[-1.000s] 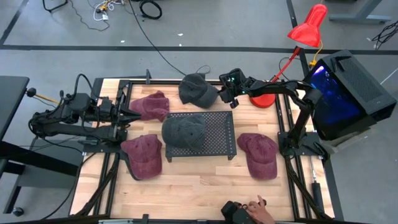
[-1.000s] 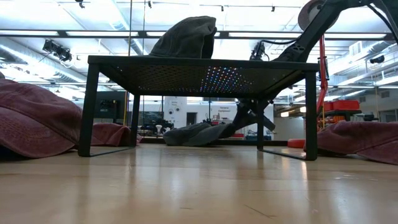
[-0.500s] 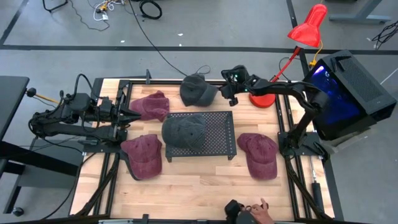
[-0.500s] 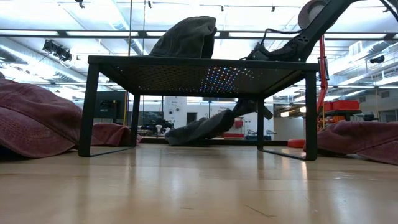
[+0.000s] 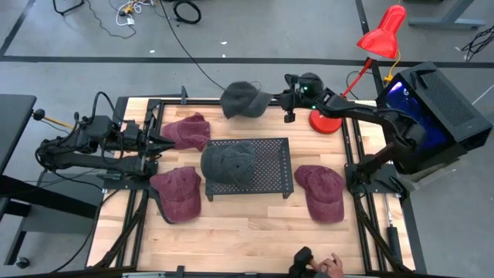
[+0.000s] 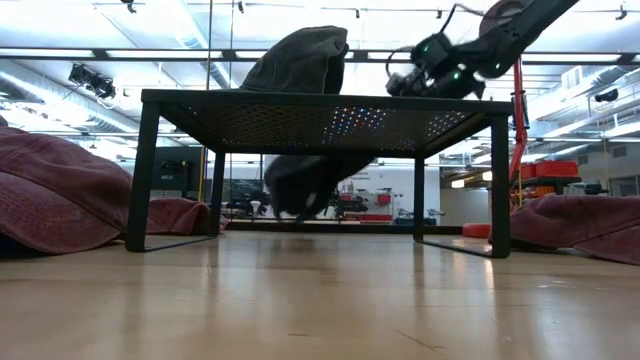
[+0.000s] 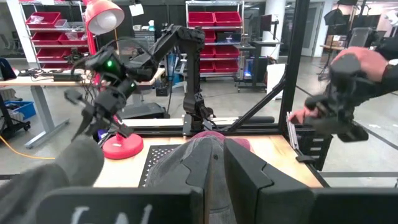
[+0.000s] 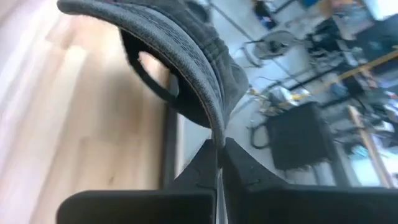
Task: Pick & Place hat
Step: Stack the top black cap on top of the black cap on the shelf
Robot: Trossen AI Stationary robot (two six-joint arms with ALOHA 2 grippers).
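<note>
Grey hat (image 5: 241, 100) hangs from right gripper (image 5: 272, 98); brim toward gripper.

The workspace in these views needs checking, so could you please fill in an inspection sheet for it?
Surface: wooden table, black perforated stand at centre.
Job's things: grey hat lifted at the far edge; second grey hat on the stand.
Clutter: three maroon hats; red lamp.
Grippers: right tool shut on the grey hat's brim; left tool parked at the table's left side.
Cables: black cable across the floor.
Surroundings: person's hand at the near edge; shelves with red bins.
</note>
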